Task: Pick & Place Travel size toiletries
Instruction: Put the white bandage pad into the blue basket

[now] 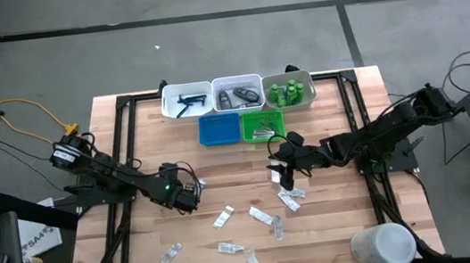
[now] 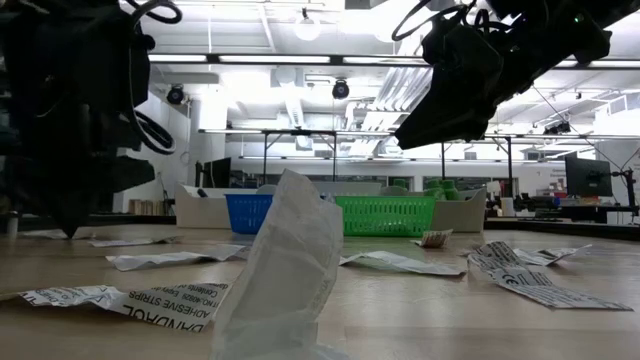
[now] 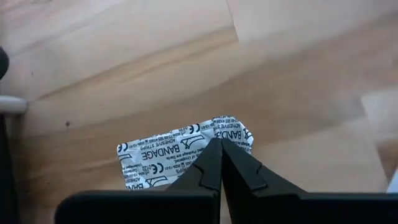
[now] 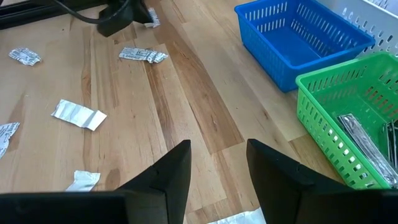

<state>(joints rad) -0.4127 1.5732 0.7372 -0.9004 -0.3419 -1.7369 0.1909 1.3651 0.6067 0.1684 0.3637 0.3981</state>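
Observation:
Flat white bandage packets (image 1: 260, 214) lie scattered on the wooden table's near half. My left gripper (image 1: 195, 190) is low at the table's left-middle, shut at a white printed bandage packet (image 3: 177, 155). My right gripper (image 1: 283, 169) hovers open above the table just near of the green basket (image 4: 348, 124), with packets (image 1: 291, 198) below and near of it. The green basket holds several clear packets (image 4: 367, 134). Green bottles (image 1: 289, 93), dark grey pieces (image 1: 238, 95) and black sticks (image 1: 185, 104) sit in three white trays at the far edge. My left gripper has its shut fingertips (image 3: 217, 146) on one long edge of the bandage packet (image 3: 233, 134), near one end, coming down at a slant. The packet lies flat under them; whether it is pinched or only pressed on, I cannot tell.
A blue basket (image 1: 217, 130) stands left of the green one. A large white cylindrical container (image 1: 382, 245) stands at the near right corner. A black frame (image 1: 353, 108) runs along the table's sides. Bare wood lies between the two grippers.

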